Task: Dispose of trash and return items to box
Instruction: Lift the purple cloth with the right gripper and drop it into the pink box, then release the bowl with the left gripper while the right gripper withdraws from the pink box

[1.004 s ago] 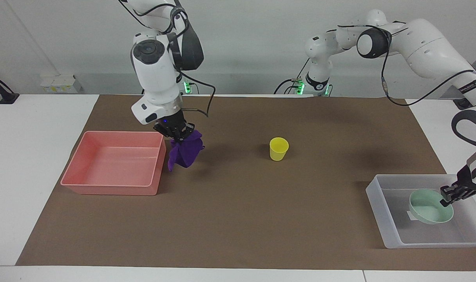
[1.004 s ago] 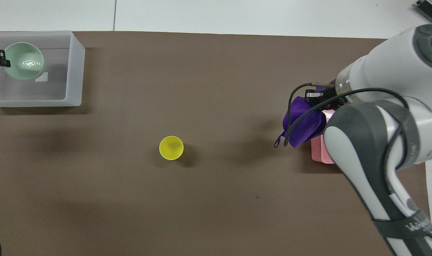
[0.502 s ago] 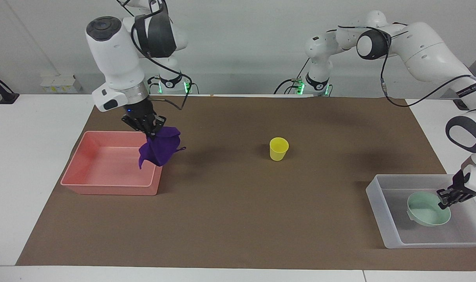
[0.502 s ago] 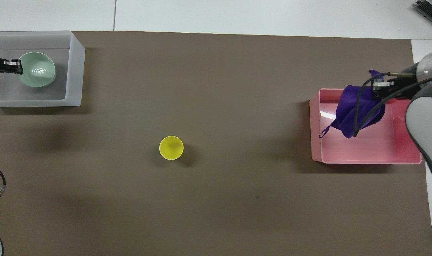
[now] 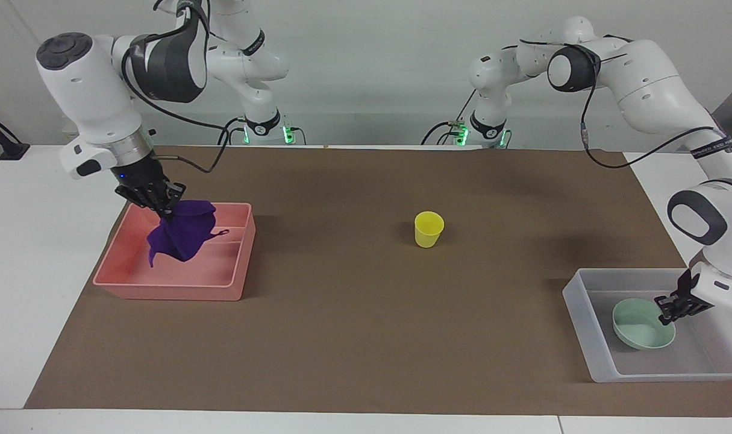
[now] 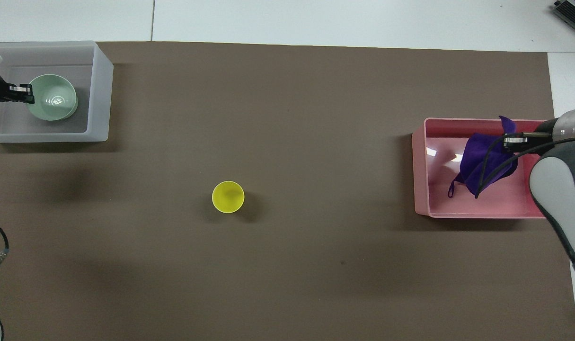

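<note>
Facing view: the right tool [image 5: 165, 208], pinching the soft deep-purple cloth rag [image 5: 182, 236], has swung over the pink opaque tray [image 5: 173, 288]; the left tool [image 5: 669, 314], clamping the pale mint-green bowl [image 5: 641, 325], has lowered it into the translucent frosted box [image 5: 588, 337]. The yellow plastic cup [image 5: 429, 228] waits mid-counter.

A: Count pls?
B: 2 trays: 1 pink tray [image 5: 174, 287], 1 box [image 5: 585, 328]. 1 cup [image 5: 429, 229], 1 bowl [image 5: 641, 325], 1 rag [image 5: 182, 236].
A: Arms?
B: 2, w/ 1 gripper each.
</note>
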